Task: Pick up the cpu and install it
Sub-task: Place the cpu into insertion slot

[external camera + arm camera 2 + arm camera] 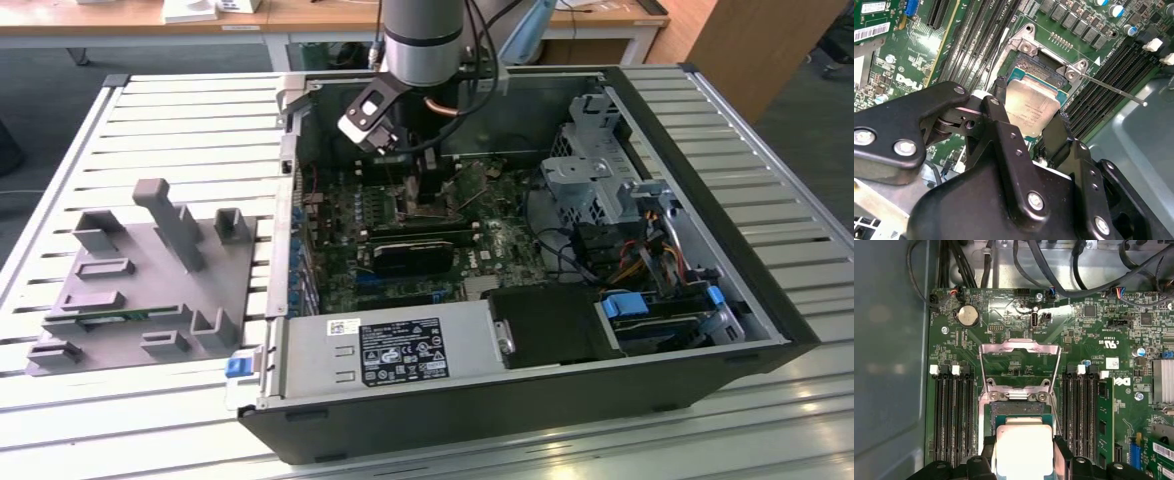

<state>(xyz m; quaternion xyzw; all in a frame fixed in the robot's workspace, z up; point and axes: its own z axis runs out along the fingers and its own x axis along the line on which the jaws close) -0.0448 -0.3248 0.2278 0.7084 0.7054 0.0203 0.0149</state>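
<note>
Fingers [1056,132] clamp opposite edges of the cpu [1033,105], which seemingly sits in the motherboard socket [1028,67] inside the open case [534,400].

The hand [1025,460] clasps the cpu [1024,447] by two opposite edges over the open socket [1016,410], perhaps already touching it, load plate [1019,352] raised, memory slots [954,415] flanking on the green motherboard [1094,330].
</note>
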